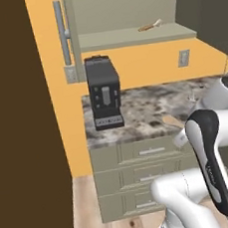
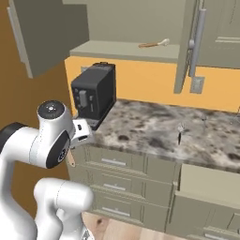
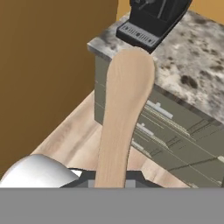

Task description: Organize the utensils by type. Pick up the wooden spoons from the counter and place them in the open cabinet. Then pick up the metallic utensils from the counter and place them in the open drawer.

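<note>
Wooden spoon (image 3: 124,113), nearest to us, was pinched by its handle in our hand (image 2: 78,132), bowl pointing ahead. We judged we should lift it high, clearing the table (image 2: 154,126) edge, toward the cabinet (image 1: 127,36) shelf above.

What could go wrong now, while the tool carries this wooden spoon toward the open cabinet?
1. The tool grips the plain wooden spoon only at the handle end, so the long free part may swing or slip out.
2. The coffee machine stands under the cabinet shelf; the spoon could knock it on the way up.
3. The other wooden spoon already lies on the shelf and could be pushed.
</note>
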Available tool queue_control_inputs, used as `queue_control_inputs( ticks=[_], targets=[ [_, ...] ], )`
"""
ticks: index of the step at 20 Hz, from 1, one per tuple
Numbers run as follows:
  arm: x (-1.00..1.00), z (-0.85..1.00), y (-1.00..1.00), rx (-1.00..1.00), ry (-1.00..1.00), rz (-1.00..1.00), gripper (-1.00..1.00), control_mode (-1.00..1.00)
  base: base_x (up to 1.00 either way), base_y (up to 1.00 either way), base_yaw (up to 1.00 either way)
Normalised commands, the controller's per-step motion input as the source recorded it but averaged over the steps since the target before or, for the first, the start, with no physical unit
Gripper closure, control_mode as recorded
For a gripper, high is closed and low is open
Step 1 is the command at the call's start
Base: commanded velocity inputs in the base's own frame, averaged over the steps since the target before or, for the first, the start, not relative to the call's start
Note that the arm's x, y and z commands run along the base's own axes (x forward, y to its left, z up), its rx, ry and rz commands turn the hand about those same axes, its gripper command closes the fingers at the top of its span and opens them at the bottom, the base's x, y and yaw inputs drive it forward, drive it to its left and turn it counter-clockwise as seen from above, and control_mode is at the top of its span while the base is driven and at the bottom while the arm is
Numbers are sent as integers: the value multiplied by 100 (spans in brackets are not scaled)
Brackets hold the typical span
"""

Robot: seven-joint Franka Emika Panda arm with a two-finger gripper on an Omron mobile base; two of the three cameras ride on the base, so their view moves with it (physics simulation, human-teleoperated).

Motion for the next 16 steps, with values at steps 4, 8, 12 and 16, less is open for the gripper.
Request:
queue_control_inputs(
  ticks=[4,8,12,16],
  targets=[
    [0,0,0,0,0,0,100,100,56,13,0],
    [0,0,0,0,0,0,100,100,60,0,0],
    [0,0,0,0,0,0,100,100,58,0,0],
    [0,0,0,0,0,0,100,100,46,0,0]
  ],
)
